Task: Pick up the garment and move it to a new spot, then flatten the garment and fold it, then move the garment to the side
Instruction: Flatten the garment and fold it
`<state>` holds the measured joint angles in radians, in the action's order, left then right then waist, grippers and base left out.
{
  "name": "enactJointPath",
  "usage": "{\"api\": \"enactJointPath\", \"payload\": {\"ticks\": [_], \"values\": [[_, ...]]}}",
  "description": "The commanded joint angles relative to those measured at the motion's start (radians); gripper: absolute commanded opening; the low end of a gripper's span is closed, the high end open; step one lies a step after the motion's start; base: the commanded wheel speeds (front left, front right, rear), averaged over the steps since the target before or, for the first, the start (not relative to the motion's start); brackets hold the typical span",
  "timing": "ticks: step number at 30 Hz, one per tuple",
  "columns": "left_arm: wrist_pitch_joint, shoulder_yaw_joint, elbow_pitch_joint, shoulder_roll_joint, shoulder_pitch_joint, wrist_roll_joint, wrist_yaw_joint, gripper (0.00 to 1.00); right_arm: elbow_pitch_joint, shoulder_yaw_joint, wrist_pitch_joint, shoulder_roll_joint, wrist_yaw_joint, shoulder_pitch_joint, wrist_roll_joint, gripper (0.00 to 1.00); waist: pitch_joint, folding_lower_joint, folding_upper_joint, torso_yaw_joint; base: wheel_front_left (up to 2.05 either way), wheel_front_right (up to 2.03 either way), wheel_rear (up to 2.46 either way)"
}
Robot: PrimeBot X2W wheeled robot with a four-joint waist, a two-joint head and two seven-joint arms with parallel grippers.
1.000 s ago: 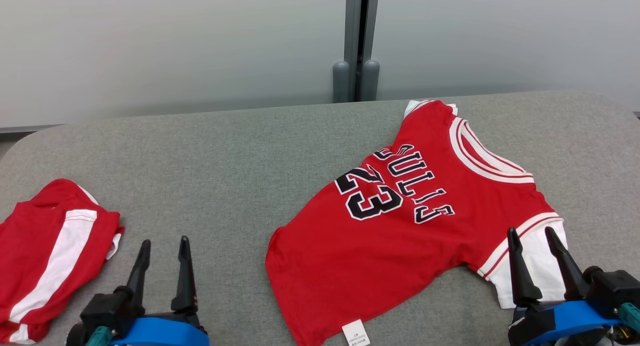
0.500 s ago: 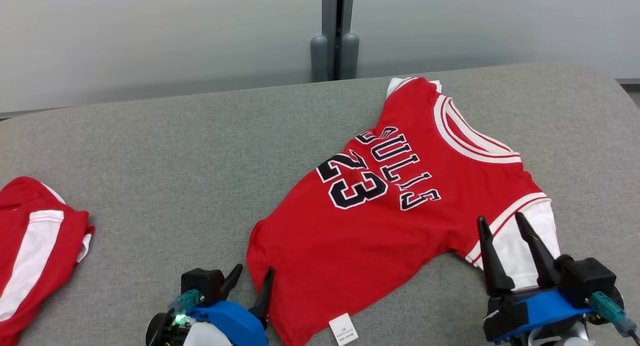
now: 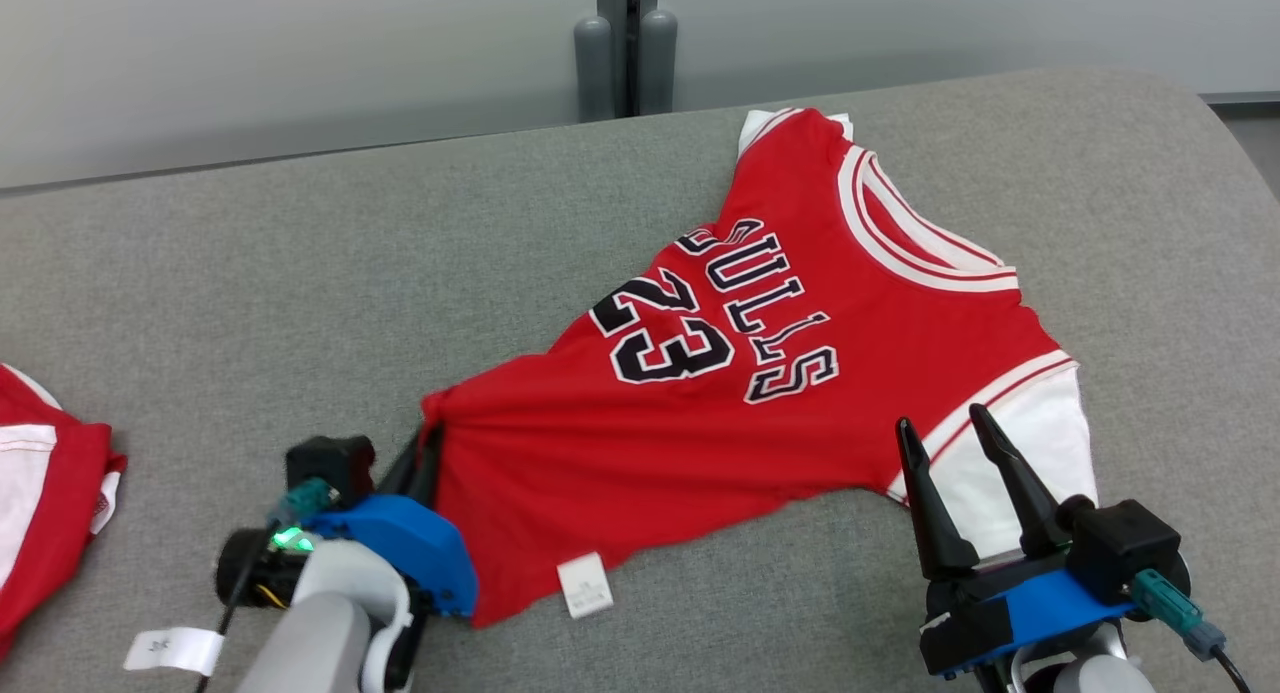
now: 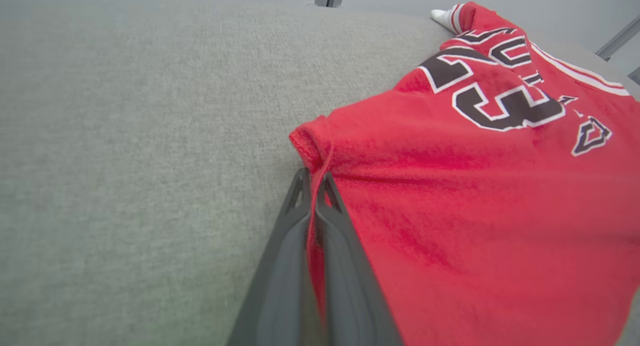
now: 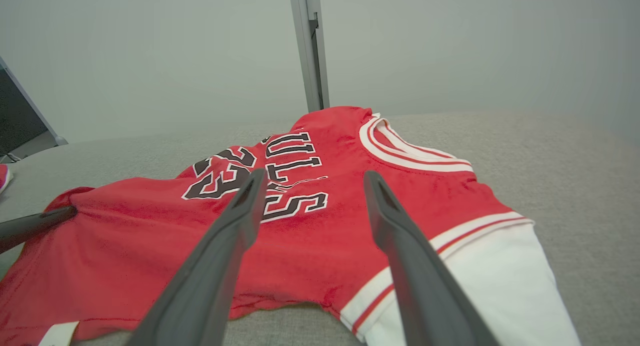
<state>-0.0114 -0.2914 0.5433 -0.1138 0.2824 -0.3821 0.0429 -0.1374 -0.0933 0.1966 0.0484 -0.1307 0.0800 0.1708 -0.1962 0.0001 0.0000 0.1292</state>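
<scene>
- Across the right half of the grey surface (image 3: 300,273): red garment (image 3: 700,443) spread print-side up, collar at the far end, hem and white tag (image 3: 585,585) toward the robot.
- At the near-left hem corner (image 3: 445,418): left pincer (image 3: 425,451) clamped thin on the cloth, fingers pressed together with red fabric between them in the left wrist view.
- Half a second ago, merely beside that corner with a gap between the fingers; now gripping and drawing the corner out leftward into a point, with taut creases fanning from it.
- Over the white sleeve (image 3: 1030,443): right pincer (image 3: 942,423) spread wide, holding nothing, poised at the sleeve's near edge; whether touching the cloth, cannot tell.
- At the far left edge: second red-and-white garment (image 3: 40,493), well apart.
- Probably means flattening under way: stretching the hem sideways to take out slack. Likely needs an anchor on the sleeve side, else risks sliding the whole garment instead of smoothing it.
</scene>
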Motion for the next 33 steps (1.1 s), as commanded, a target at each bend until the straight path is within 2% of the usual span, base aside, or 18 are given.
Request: {"api": "enactJointPath", "payload": {"ticks": [1,6,11,12,13,14,23,33], "values": [[0.021,0.018,-0.003,-0.027,0.040,0.013,-0.014,0.00,0.005,-0.007,0.007,0.004,0.000,0.019,0.011,1.00,-0.008,-0.0001,0.0000,0.005,0.00,0.00,0.00],[0.045,0.043,0.019,-0.109,0.132,0.040,-0.012,0.00,-0.003,-0.026,0.010,0.004,0.000,0.036,0.014,1.00,-0.033,-0.0001,0.0000,0.026,0.00,0.00,0.00],[0.070,0.047,0.068,-0.152,0.200,0.056,-0.007,0.00,-0.021,-0.039,0.018,0.004,0.000,0.057,0.023,1.00,-0.045,-0.0001,0.0000,0.040,0.00,0.00,0.00],[0.080,0.048,0.078,-0.154,0.208,0.057,-0.006,0.24,-0.025,-0.041,0.018,0.004,0.000,0.061,0.026,1.00,-0.043,-0.0001,0.0000,0.041,0.00,0.00,0.00],[0.089,0.046,0.087,-0.152,0.210,0.054,0.000,0.95,-0.029,-0.041,0.020,0.004,0.000,0.064,0.028,1.00,-0.040,-0.0001,0.0000,0.040,0.00,0.00,0.00],[0.100,0.044,0.094,-0.147,0.208,0.049,0.001,1.00,-0.032,-0.039,0.022,0.004,0.000,0.064,0.028,1.00,-0.035,-0.0001,0.0000,0.038,0.00,0.00,0.00],[0.240,0.080,0.093,-0.072,0.051,-0.032,0.017,1.00,-0.035,0.015,-0.001,0.004,0.000,0.031,0.006,1.00,0.058,-0.0001,0.0000,-0.006,0.00,0.00,0.00],[0.277,0.150,-0.117,-0.051,-0.141,0.006,0.000,1.00,-0.003,0.087,-0.050,0.004,0.000,-0.049,-0.010,1.00,0.150,-0.0001,0.0000,-0.068,0.00,0.00,0.00]]}}
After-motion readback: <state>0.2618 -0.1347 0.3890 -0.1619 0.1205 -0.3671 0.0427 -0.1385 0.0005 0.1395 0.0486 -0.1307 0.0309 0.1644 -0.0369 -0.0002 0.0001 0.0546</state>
